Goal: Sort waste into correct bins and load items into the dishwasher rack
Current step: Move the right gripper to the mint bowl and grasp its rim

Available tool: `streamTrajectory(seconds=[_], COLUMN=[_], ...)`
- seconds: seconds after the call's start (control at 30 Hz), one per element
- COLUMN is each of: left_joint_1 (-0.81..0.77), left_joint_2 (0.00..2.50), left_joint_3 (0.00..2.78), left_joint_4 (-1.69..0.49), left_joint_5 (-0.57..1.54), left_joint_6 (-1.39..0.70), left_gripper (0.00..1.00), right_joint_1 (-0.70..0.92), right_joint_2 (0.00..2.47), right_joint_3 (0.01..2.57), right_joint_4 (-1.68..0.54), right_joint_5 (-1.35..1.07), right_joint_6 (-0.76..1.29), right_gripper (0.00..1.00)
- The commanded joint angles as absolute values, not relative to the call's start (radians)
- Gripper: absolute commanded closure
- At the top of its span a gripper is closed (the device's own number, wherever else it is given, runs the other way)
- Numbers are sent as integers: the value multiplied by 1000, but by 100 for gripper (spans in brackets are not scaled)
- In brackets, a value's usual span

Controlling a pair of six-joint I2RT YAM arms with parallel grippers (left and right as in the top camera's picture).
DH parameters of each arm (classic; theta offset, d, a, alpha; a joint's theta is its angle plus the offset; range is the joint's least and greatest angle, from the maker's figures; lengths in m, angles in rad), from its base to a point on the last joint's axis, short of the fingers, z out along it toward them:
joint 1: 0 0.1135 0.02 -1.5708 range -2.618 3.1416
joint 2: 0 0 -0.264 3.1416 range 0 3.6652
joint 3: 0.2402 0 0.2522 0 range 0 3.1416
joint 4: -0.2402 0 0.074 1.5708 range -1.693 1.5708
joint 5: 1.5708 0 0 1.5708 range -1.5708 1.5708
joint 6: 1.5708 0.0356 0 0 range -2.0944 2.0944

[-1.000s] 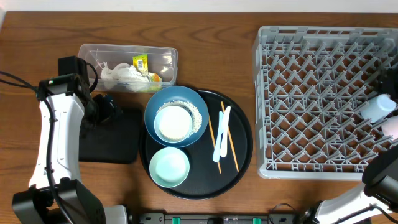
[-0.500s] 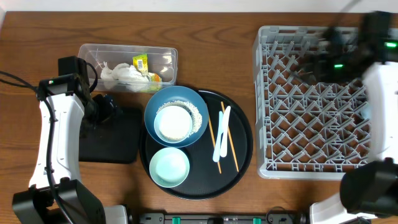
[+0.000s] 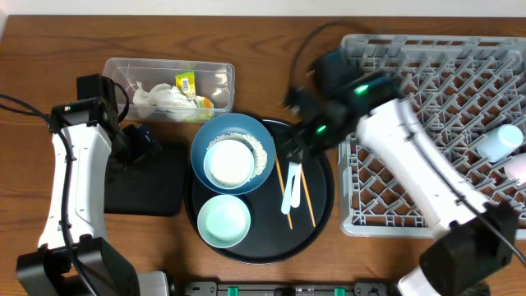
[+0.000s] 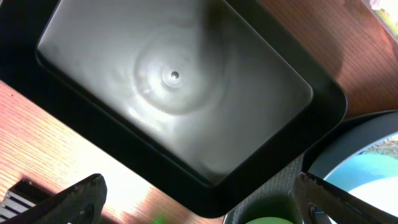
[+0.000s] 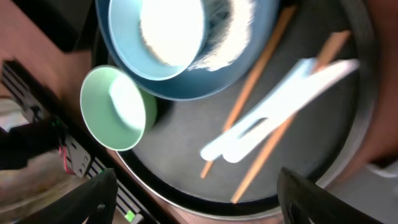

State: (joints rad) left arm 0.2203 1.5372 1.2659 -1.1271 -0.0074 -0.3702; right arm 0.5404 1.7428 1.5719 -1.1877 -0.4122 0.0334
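Note:
The large blue bowl (image 3: 261,140) holds a white cup (image 3: 229,162) ringed by rice grains, on the round black tray. The teal bowl (image 3: 223,220), white spoon (image 3: 291,187) and chopsticks (image 3: 306,196) lie there too. My right gripper (image 3: 297,146) is open and empty above the spoon and chopsticks; its wrist view shows the spoon (image 5: 280,112), chopsticks (image 5: 249,99), blue bowl (image 5: 236,74) and teal bowl (image 5: 118,109). My left gripper (image 3: 140,144) is open and empty over the shallow black tray (image 3: 156,189), which looks bare (image 4: 174,93). The clear tub (image 3: 215,76) holds napkins (image 3: 160,100) and the wrapper (image 3: 186,82).
The grey dishwasher rack (image 3: 436,189) fills the right side, with two white cups (image 3: 499,141) lying at its right edge. The round black tray (image 3: 320,222) sits between the rack and the shallow black tray. My right arm stretches across the rack's left part.
My right arm has swung from the right edge, across the back of the rack, to above the round tray. The left arm has not moved.

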Motion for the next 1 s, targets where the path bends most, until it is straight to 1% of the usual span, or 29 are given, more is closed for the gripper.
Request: streamTrajectory(seconds=[0.0,0.07,0.27,0.4,0.43,0.57,0.8,0.87,0.9,0.97], left_joint_1=[223,223,223,223,223,223,223,223,223,223], left_joint_2=[1525,1524,1525,1525,1524,1525,1524,1524,1524,1524], left_joint_3=[1260,1260,1260,1260,1260,1260,1260,1260,1260,1260], left_joint_4=[-1132,-1132,-1132,-1132,-1132,-1132,-1132,-1132,-1132,-1132], left_joint_5=[-23,-23,-23,-23,-23,-23,-23,-23,-23,-23], left_joint_6=[-379,-379,-380,-380,-380,-380,-380,-379,-380,-379], left_gripper=[3,3,3,3,3,3,3,3,3,3], right_joint_1=[648,715,896,968,982,1014,1023,1022,1023,1022], right_joint_2=[1748,1748,1748,1748,1750,1761,1829,1846,1847,1847], right_joint_3=[1496,1443,1299,1240,1227,1193,1183,1183,1183,1183], right_joint_4=[-1130,-1058,-881,-799,-781,-732,-699,-695,-695,-694], right_joint_5=[-365,-354,-205,-134,-112,-75,-101,-109,-109,-109], right_joint_6=[159,195,398,460,477,501,532,532,532,536], right_gripper=[24,26,36,43,43,47,52,55,58,69])
